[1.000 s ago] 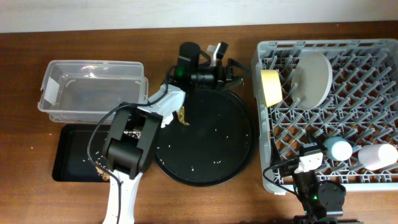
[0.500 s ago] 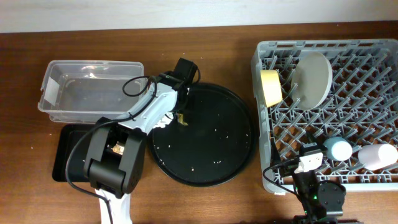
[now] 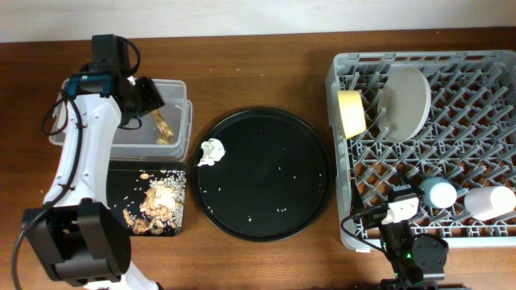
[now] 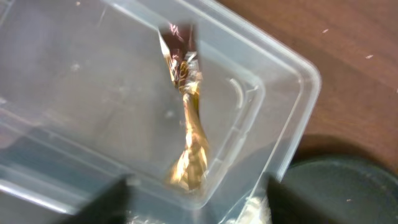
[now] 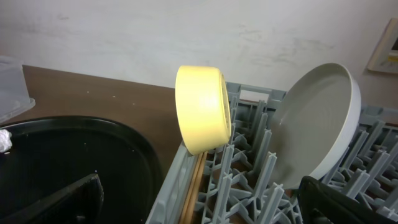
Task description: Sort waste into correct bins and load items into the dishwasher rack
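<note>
While the left arm is reaching over the clear tub [image 3: 184, 113] at the back left of the surface [image 3: 266, 56], the left claw [image 3: 145, 101] is hanging above the tub's right end with its fingers spread wide and gripping nothing. The twisted brown-gold wrapper [image 4: 186, 118] is lying loose inside the tub, close to its right wall and clear of both fingers in the left wrist view. Just in front of the tub, the shallow black tray [image 3: 119, 193] is holding the brownish-white food scraps [image 3: 157, 205], which are sitting heaped toward its right end. The crumpled white tissue [image 3: 212, 151] is resting near the left rim of the big round black tray [image 3: 274, 193] in the middle of the surface. To the right, the grey dishwasher rack [image 3: 419, 58] is carrying the yellow bowl [image 3: 351, 113] on its edge beside the pale plate [image 3: 407, 101], which is leaning among the pegs. The blue cup [image 3: 439, 192] and the pink cup [image 3: 490, 201] are lying side by side near the rack's front. In the right wrist view the wooden chopsticks [image 5: 196, 180] are lying in the rack beneath the bowl. The right claw [image 5: 199, 186] is held well above the table over the rack's front left corner, its fingers [image 5: 62, 199] standing far apart and holding nothing.
</note>
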Tool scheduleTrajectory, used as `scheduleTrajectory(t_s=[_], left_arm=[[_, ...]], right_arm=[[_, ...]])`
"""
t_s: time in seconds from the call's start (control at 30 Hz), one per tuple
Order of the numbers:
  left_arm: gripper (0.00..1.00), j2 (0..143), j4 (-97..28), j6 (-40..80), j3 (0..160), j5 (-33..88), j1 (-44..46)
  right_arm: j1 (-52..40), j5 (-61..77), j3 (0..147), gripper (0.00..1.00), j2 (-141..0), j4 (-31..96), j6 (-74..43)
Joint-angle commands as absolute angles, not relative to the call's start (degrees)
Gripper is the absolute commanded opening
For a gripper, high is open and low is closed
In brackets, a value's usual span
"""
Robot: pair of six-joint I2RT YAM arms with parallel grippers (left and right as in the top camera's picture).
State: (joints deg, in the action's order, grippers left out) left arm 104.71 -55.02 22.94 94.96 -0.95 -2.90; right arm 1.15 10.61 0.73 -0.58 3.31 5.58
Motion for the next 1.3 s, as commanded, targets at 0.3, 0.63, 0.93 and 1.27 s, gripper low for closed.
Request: scheduleTrajectory(t_s=[0.3, 0.63, 0.93, 1.27], left_arm=[[0.8, 107.5, -58.7, 20.3, 82.0, -22.3, 28.6], [0.0, 108.5, -72.5, 19.9, 101.6, -17.5, 24.1], [0.8, 103.2, -70.8, 16.4, 102.7, -6.5, 1.6], [0.99, 69.9, -92.7, 16.4, 103.0, -5.4, 1.7]], right_arm=[[1.5, 10.9, 0.3, 0.98, -0.2, 3.4, 5.4], [1.5, 10.9, 0.3, 0.98, -0.2, 3.4, 5.4], [1.5, 10.9, 0.3, 0.98, -0.2, 3.4, 5.4], [1.5, 10.9, 0.3, 0.98, -0.2, 3.4, 5.4]])
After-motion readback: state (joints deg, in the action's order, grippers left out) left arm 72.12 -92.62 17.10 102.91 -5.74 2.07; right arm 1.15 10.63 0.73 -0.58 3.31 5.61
